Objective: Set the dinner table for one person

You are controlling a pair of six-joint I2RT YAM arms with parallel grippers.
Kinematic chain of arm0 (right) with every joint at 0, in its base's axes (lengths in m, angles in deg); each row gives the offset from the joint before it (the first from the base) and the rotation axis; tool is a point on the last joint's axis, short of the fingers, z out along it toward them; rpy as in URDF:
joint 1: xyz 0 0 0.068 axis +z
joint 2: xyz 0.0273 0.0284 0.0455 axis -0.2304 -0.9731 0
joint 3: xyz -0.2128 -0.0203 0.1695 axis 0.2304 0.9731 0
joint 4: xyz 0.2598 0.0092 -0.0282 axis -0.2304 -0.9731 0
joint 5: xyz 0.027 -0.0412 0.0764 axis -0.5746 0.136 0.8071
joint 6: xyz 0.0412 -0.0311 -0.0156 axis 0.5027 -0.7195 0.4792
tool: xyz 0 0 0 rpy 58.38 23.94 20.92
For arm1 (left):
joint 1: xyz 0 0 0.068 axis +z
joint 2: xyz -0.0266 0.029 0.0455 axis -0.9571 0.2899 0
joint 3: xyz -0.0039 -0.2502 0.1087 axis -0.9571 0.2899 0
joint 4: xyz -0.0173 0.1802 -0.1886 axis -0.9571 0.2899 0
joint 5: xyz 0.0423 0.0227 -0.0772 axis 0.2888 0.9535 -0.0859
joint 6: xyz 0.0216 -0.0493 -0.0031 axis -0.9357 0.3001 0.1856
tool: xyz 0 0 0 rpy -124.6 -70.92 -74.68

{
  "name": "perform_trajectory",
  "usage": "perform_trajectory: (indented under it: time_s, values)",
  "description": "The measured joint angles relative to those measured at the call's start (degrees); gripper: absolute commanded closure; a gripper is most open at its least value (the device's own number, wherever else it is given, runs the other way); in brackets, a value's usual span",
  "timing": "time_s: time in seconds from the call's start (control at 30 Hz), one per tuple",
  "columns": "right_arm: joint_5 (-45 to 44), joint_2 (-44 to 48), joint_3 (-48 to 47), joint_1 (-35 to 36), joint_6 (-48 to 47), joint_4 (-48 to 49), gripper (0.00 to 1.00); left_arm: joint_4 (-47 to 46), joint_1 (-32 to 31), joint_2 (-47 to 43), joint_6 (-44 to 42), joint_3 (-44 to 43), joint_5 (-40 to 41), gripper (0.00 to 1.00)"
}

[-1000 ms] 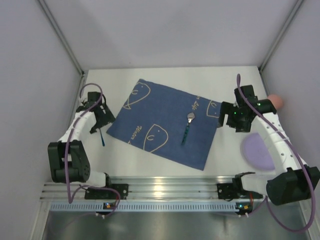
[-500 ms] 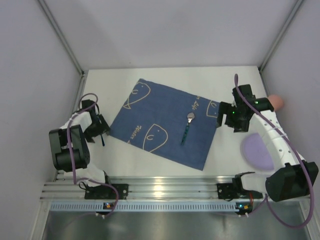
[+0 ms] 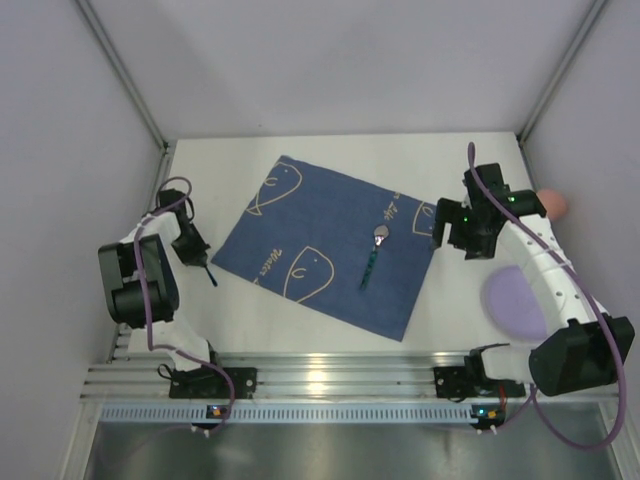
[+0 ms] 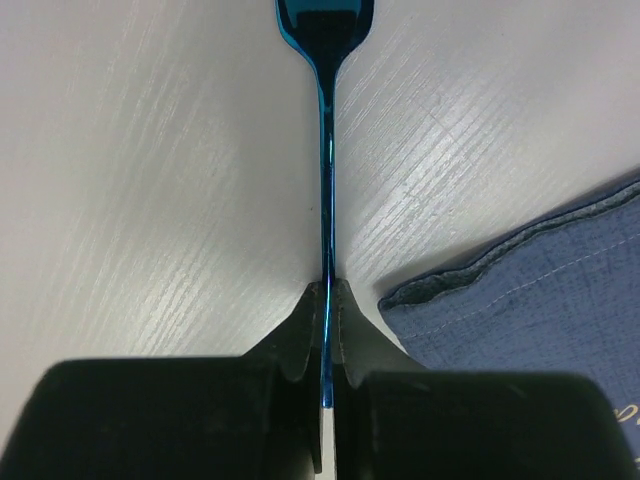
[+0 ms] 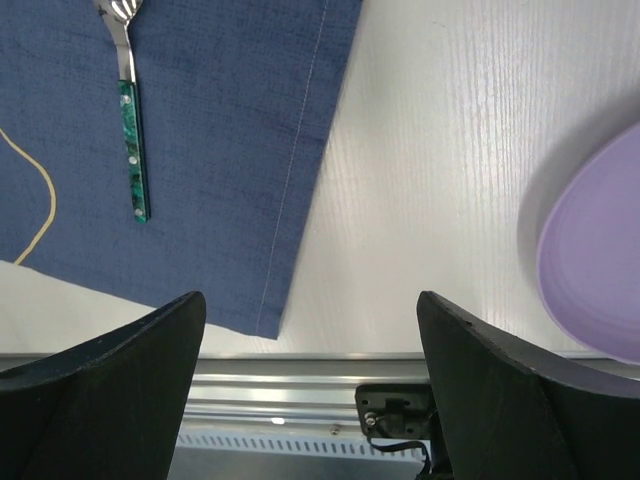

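My left gripper is shut on the thin handle of a blue utensil, whose wider head points away over the white dinner table. From above, that gripper sits just left of the blue whale mat, with the utensil sticking out below it. A spoon with a green handle lies on the mat, also visible in the right wrist view. My right gripper hangs open over the mat's right edge, with nothing between its fingers.
A purple plate lies on the table at the right, under the right arm, and shows in the right wrist view. A pink object sits at the far right edge. The ridged aluminium rail runs along the near edge.
My left gripper has shut on the blue utensil's handle, and the left arm has lowered to the table. The right gripper has barely shifted and stays open.
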Motion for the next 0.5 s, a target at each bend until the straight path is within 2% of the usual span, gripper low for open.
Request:
perform_trajectory:
  time_s: [0.17,0.3,0.5]
  values:
    - [0.00,-0.37,-0.52,0.00,0.02,0.24,0.13,0.00,0.13,-1.03,-0.11,-0.17,-0.48,1.00]
    - [0.07,-0.37,-0.37,0.00,0.09,0.37,0.13,-0.76,-2.34,-3.10,-1.25,0.04,0.83,1.00]
    - [0.50,-1.09,0.48,0.00,0.26,1.05,0.13,-1.49,-16.17,-5.86,-6.86,-9.40,3.26,1.00]
